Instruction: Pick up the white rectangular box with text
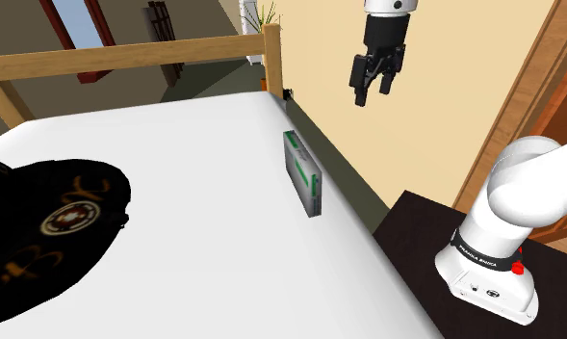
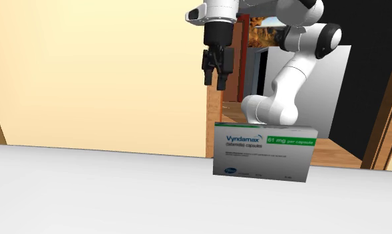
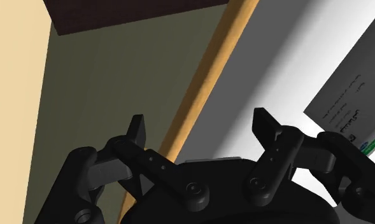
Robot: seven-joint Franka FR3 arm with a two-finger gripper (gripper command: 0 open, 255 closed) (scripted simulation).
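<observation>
The white rectangular box [image 1: 302, 173] stands on its long edge on the white bed [image 1: 175, 193], close to the bed's edge at the shoulder view's right. Its face [image 2: 264, 153] carries blue text and a green stripe. In the wrist view a slice of the printed box [image 3: 354, 95] lies off to one side of the fingers. My black gripper [image 1: 373, 96] hangs high in the air, above the box and past the bed's edge. The gripper [image 2: 214, 81] is open, and in the wrist view nothing sits between the fingers of the gripper [image 3: 202, 127].
A black cap-like object [image 1: 50, 226] with a round emblem lies on the bed at the shoulder view's left. A wooden bed rail [image 3: 205, 95] runs along the edge, with a wooden headboard [image 1: 127, 53] behind. The dark stand [image 1: 421, 241] is beside the bed, across a strip of floor [image 3: 116, 95].
</observation>
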